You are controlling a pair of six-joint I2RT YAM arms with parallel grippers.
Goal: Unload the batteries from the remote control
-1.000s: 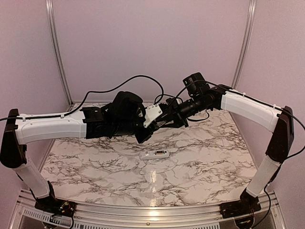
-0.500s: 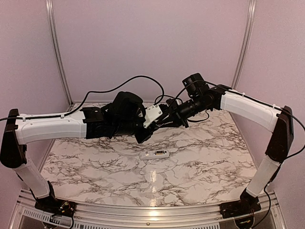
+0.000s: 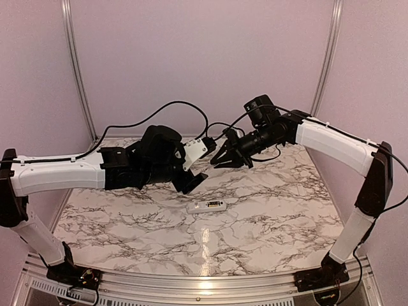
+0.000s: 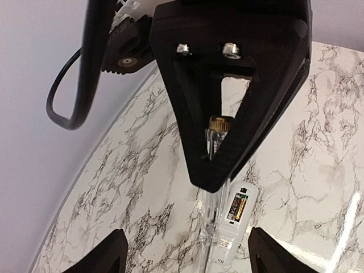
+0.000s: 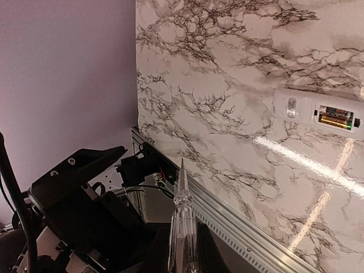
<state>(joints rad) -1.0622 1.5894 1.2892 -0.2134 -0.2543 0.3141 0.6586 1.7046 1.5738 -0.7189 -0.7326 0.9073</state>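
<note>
The white remote control (image 3: pixel 207 205) lies flat on the marble table with its compartment facing up. A gold and dark battery (image 4: pixel 238 206) sits inside it, also in the right wrist view as battery (image 5: pixel 335 118) in the remote control (image 5: pixel 315 111). My right gripper (image 3: pixel 222 158) hangs above the remote control, shut on a clear pen-like tool (image 5: pixel 183 227) with a brass cap (image 4: pixel 218 122). The tool's tip points down and away from the remote control. My left gripper (image 3: pixel 196 164) stands open just left of the right one, with the tool's end loose between its fingers (image 4: pixel 99 256).
The marble table (image 3: pixel 268 223) ends in an aluminium rail (image 3: pixel 191 284) at the near edge. Purple walls close in the back and both sides. Black cables (image 3: pixel 185 105) loop over both wrists.
My left gripper has opened, let go of the clear tool and drawn back to the left. The right gripper has closed further on the tool and now holds it alone.
</note>
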